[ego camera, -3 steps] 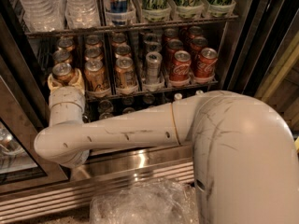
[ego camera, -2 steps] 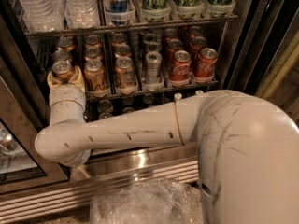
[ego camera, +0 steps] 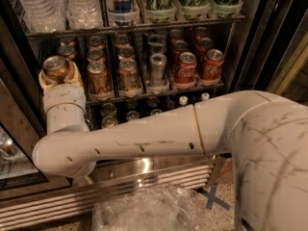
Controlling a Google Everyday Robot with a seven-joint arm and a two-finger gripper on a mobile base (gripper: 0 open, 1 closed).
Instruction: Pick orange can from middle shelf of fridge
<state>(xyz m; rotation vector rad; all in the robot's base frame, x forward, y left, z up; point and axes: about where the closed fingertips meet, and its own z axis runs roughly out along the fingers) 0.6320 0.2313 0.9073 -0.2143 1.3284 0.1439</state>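
1. Camera view: my gripper (ego camera: pixel 58 77) is at the far left end of the middle shelf (ego camera: pixel 159 92) of the fridge (ego camera: pixel 243 47). My wrist stands upright below it, and my pale arm (ego camera: pixel 144 141) runs across the front of the fridge from the lower right.
2. My fingers (ego camera: pixel 74 75) sit close against both sides of the orange can (ego camera: pixel 56 65). I have it clasped upright, with its silver top showing above them.
3. The can I hold is at the shelf's front left. Just to its right stand more orange cans (ego camera: pixel 97 77) in rows going back into the shelf.
4. Further right on the same shelf there is a slim silver can (ego camera: pixel 157 69), then the red Coca-Cola cans (ego camera: pixel 186 69).
5. The rack above carries water bottles (ego camera: pixel 82 6) on the left.
6. Below my arm I see the steel base grille (ego camera: pixel 72 201). A crumpled clear plastic bag (ego camera: pixel 144 211) lies on the floor in front of it.
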